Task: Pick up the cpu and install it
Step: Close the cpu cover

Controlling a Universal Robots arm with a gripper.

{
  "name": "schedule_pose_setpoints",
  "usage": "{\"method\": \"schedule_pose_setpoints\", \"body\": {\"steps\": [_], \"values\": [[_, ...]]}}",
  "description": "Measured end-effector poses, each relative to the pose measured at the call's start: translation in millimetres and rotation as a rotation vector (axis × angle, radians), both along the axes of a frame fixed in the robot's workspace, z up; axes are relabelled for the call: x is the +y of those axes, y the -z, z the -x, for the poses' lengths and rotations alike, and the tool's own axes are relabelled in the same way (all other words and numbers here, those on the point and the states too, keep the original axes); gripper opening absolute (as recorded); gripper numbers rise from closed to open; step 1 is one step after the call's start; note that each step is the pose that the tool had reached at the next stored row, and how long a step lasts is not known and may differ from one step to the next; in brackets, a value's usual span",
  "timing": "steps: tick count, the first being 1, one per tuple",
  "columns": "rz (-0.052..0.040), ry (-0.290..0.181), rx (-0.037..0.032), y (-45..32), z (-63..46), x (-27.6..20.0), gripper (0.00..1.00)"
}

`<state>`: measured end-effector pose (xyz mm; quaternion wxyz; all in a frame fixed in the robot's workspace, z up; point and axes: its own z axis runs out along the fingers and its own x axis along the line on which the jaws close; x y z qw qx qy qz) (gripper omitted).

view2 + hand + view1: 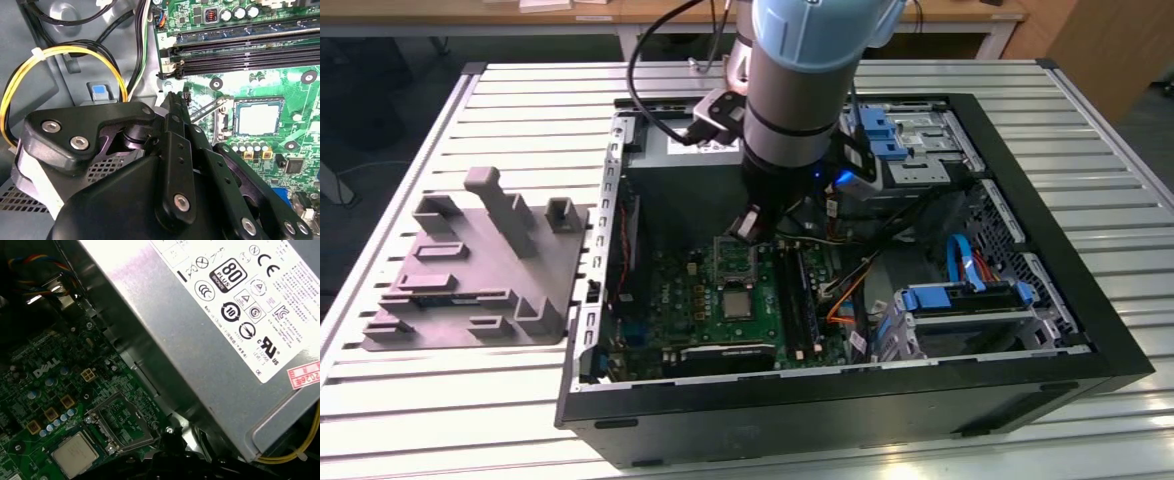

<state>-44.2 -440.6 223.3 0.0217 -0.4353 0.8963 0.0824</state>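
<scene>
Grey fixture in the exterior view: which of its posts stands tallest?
The long narrow post near the grey fixture's middle; it rises well above the short blocks around it.

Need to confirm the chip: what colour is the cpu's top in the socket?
Pale silvery metal, on the cpu against the green motherboard; clearest in the second wrist view.

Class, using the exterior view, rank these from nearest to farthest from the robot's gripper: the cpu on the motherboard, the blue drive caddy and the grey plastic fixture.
1. The cpu, seated on the motherboard just below the gripper.
2. The blue drive caddy, inside the case toward the exterior view's right.
3. The grey plastic fixture, outside the case on the table at the exterior view's left.
</scene>
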Motion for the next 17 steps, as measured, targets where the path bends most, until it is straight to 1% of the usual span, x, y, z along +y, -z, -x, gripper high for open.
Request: {"method": "schedule_pose_setpoints", "body": {"steps": [3, 6, 8, 11, 17], "values": [[0.0074, -0.007, 0.0, -1.4, 0.5, 0.1, 0.11], [0.0194, -0.019, 0.0, -2.1, 1.1, 0.1, 0.11], [0.024, -0.027, 0.0001, -2.9, 1.1, 0.0, 0.11], [0.0277, -0.036, -0.0001, -4.5, 1.2, 0.2, 0.11], [0.029, -0.063, -0.0003, -6.4, 1.4, 0.3, 0.11]]}}
